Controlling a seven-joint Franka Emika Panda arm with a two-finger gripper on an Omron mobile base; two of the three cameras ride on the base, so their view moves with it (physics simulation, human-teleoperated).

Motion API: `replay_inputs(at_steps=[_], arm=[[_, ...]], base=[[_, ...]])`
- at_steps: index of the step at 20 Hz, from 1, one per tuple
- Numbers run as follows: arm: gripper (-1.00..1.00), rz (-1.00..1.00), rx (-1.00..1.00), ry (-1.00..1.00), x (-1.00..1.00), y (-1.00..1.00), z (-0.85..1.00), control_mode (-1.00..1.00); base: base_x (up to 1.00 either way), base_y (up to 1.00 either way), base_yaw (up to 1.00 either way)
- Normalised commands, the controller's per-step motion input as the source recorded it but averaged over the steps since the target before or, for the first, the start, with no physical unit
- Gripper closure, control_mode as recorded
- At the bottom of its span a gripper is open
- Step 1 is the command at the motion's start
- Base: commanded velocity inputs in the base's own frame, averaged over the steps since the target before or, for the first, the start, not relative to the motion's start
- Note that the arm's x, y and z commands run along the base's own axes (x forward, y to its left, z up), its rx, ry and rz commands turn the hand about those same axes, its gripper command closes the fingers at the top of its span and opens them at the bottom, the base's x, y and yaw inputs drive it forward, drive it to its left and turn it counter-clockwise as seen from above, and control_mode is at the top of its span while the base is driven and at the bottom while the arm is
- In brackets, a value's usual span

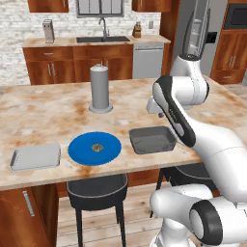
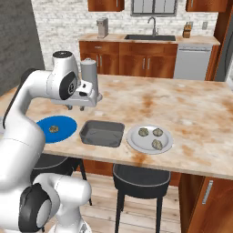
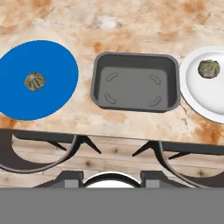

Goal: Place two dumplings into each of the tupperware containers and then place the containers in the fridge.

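Along the near edge of the island counter (image 1: 43, 113) sit 4 carriers in a row. At its left end, by the near-left corner, lies the light grey container (image 1: 35, 157), flat and empty, long axis parallel to that edge. Next is the blue plate (image 1: 94, 147) with 1 dumpling (image 1: 97, 146) at its centre. The dark grey container (image 2: 102, 133) follows, empty, its long axis also along the near edge, open side up, likely set there for easy loading from above. Rightmost, the light-grey plate (image 2: 150, 139) holds 3 dumplings (image 2: 151, 136) clustered together.

The gripper hangs above the dark container, camera looking straight down; I cannot tell whether its jaws are apart or together, and nothing appears held.

Farther back, mid-counter, stands an upright grey canister (image 1: 101, 89). Beyond, the fridge (image 1: 202, 29) rises at the far right, well apart from both containers.
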Motion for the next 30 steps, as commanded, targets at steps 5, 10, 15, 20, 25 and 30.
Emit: replay_inputs(at_steps=[5,10,15,20,25,30], arm=[[-1.00,0.00,0.00,0.03,-0.38,-0.22,0.00,-1.00],[-1.00,0.01,0.00,0.09,-0.18,-0.94,-0.05,-1.00],[-1.00,0.00,0.00,0.04,0.00,-1.00,-0.28,-1.00],[-1.00,0.00,0.00,0.03,0.06,-0.98,-0.30,-1.00],[-1.00,0.02,0.00,0.03,0.33,-0.93,-0.26,-1.00],[-1.00,0.04,0.00,0.02,0.49,-0.75,-0.24,-1.00]], base=[[0.00,0.00,0.00],[0.00,0.00,0.00],[0.00,0.00,0.00],[0.00,0.00,0.00],[0.00,0.00,0.00],[0.00,0.00,0.00]])
